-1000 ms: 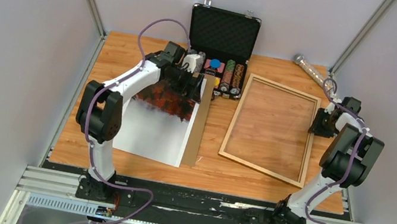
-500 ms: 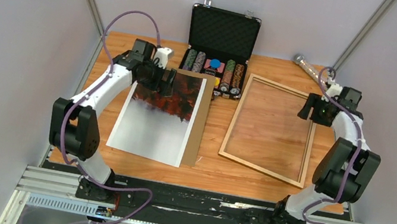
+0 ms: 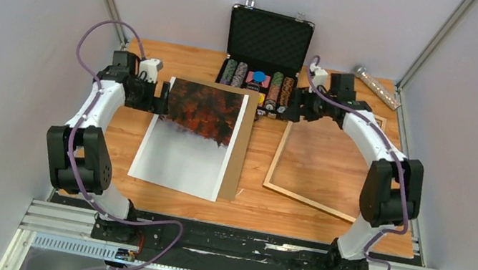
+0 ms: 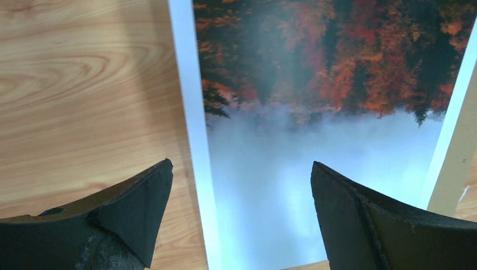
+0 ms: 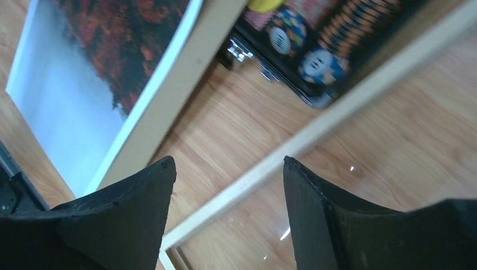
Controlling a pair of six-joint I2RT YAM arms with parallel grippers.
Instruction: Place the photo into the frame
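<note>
The photo (image 3: 188, 138) lies face up on the left half of the table, red-orange trees at the far end and pale fog near me. It rests on a brown backing panel (image 3: 240, 151). My left gripper (image 3: 159, 98) is open and empty, low over the photo's far left edge. In the left wrist view the photo (image 4: 315, 112) has its white left border between my fingers (image 4: 140, 202). The wooden frame (image 3: 313, 202) lies flat on the right. My right gripper (image 3: 295, 106) is open and empty over its far left corner. In the right wrist view the frame rail (image 5: 281, 160) runs between the jaws.
An open black case (image 3: 269, 38) with poker chips stands at the back centre, close to my right gripper; its chips show in the right wrist view (image 5: 315, 62). A clear tube (image 3: 376, 86) lies at the back right. Grey walls close in the table's left, right and back.
My left gripper has moved left from over the photo's far end to its left edge. My right arm has swung from the frame's right rail across to its far left corner.
</note>
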